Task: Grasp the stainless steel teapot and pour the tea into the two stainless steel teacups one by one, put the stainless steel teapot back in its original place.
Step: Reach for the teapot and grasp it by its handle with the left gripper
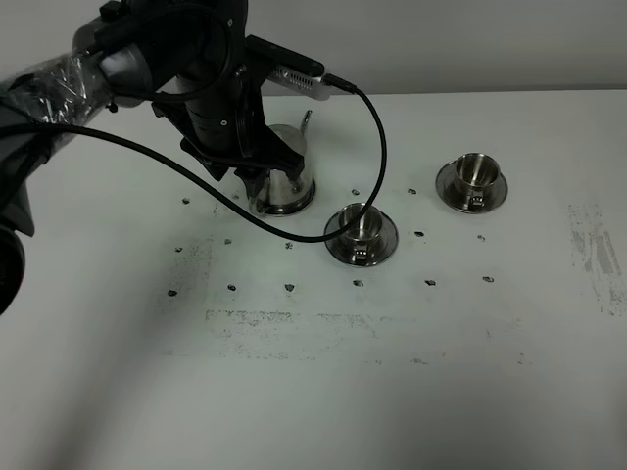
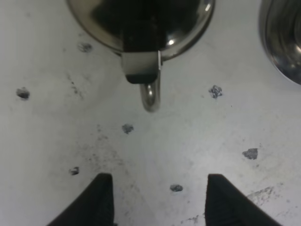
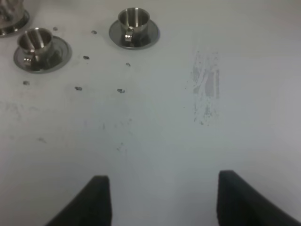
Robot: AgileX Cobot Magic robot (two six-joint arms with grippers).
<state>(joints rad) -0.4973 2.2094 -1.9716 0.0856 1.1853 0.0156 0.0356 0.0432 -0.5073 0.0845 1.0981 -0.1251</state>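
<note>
The stainless steel teapot [image 1: 286, 182] stands on its round steel dish [image 1: 294, 208] at the back left, partly covered by my left arm [image 1: 211, 88]. In the left wrist view its loop handle [image 2: 149, 96] points toward my left gripper [image 2: 160, 200], which is open and well short of the handle. Two stainless steel teacups stand on saucers: the near one [image 1: 361, 228] just right of the pot, the far one [image 1: 473, 174] further right. My right gripper [image 3: 162, 200] is open over bare table, with both cups [image 3: 34, 41] [image 3: 131, 20] ahead of it. No tea is visible.
The white table [image 1: 392, 372] carries small dark marks and scuffed patches. A black cable [image 1: 377, 147] loops from my left arm down over the near cup's saucer [image 1: 338, 245]. The edge of that saucer [image 2: 282, 42] shows beside the pot in the left wrist view.
</note>
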